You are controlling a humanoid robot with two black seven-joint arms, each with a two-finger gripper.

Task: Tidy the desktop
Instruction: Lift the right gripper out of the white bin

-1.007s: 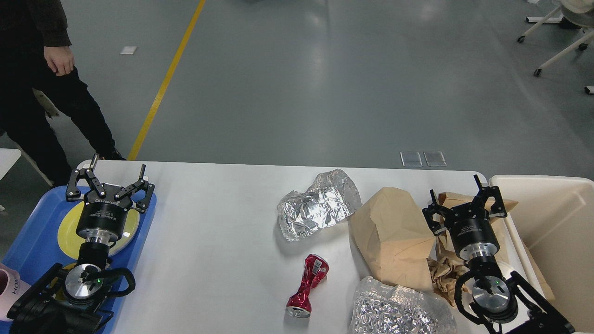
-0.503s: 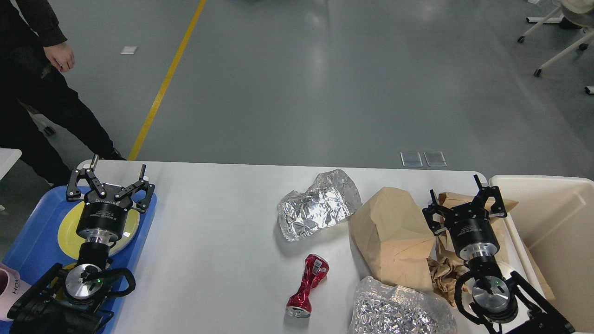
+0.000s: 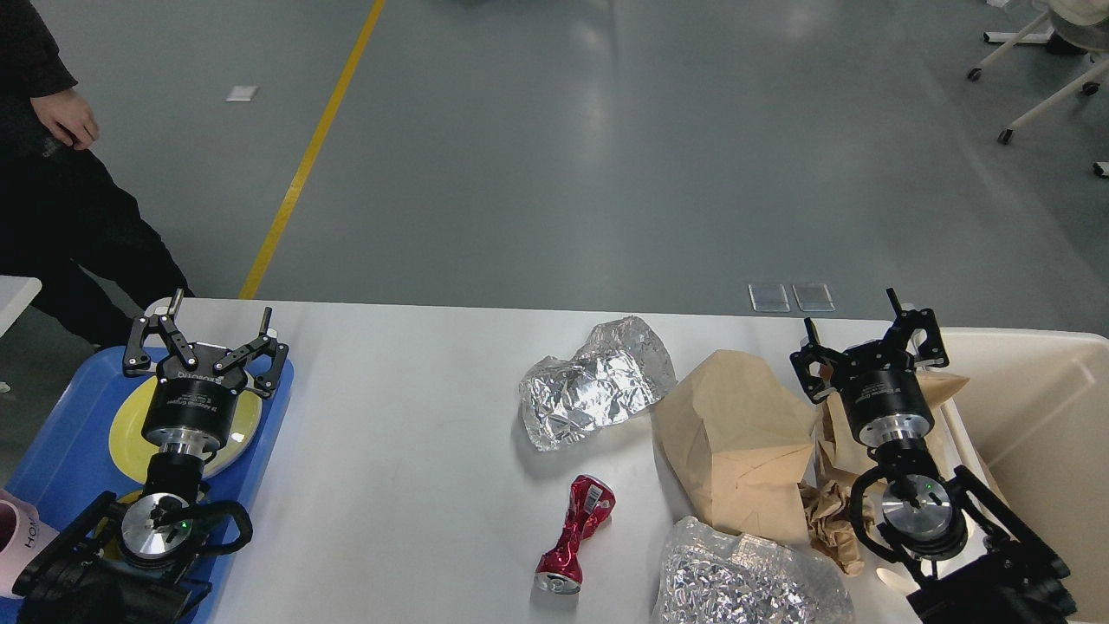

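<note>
Left gripper (image 3: 204,341): hovering over the blue tray (image 3: 61,451), fingers spread wide.
Right gripper (image 3: 869,338): gaping wide (holding nothing) above brown paper (image 3: 736,438) on the desktop (image 3: 407,468).

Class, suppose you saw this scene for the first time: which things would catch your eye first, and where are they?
The crushed red can lies near the front middle of the white desktop, the brightest thing there. Behind it sits crumpled foil, with a brown paper bag to its right. The left gripper hangs open over a yellow plate on the blue tray; the right gripper is open beside the cream bin.
</note>
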